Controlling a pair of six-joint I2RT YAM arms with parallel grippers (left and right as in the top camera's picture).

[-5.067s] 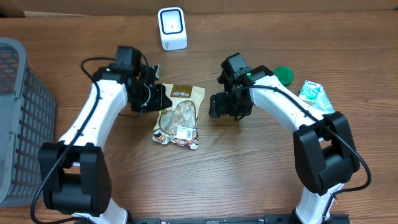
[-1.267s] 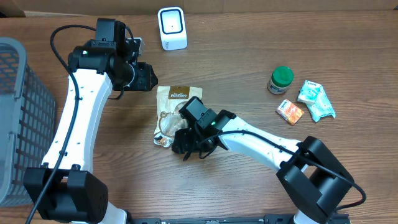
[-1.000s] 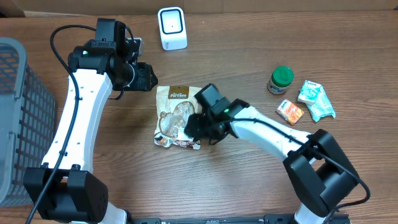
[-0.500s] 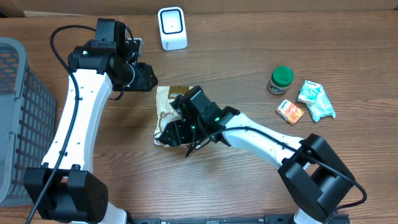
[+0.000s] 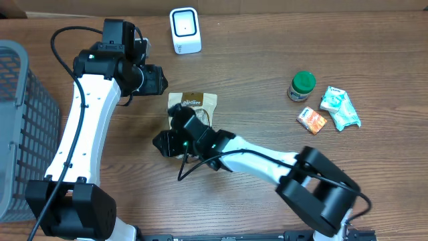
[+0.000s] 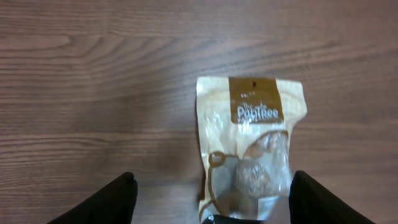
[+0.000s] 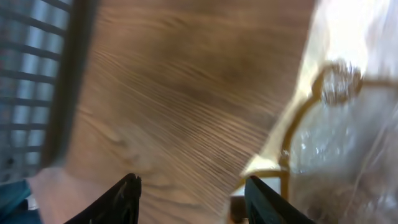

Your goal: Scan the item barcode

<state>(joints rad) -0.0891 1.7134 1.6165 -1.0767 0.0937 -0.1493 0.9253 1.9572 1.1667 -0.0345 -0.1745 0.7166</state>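
Observation:
The item is a tan snack pouch (image 5: 194,102) with a brown label, lying flat on the wooden table; in the left wrist view the pouch (image 6: 252,137) fills the centre right. No barcode shows on it. The white scanner (image 5: 185,30) stands at the table's far edge. My left gripper (image 5: 159,80) hovers open up and left of the pouch, its fingertips (image 6: 118,199) wide apart and empty. My right gripper (image 5: 162,142) sits low over the pouch's lower left corner, open. The blurred right wrist view shows bare wood between its fingers and the pouch edge (image 7: 336,124) by the right finger (image 7: 267,199).
A grey mesh basket (image 5: 20,127) stands at the left edge, and its side (image 7: 37,74) shows in the right wrist view. A green-lidded jar (image 5: 303,85), an orange packet (image 5: 311,120) and a teal-and-white packet (image 5: 340,107) lie at the right.
My right gripper has swept left over the pouch's lower part to its left corner. The left arm has risen away from the pouch and opened its gripper.

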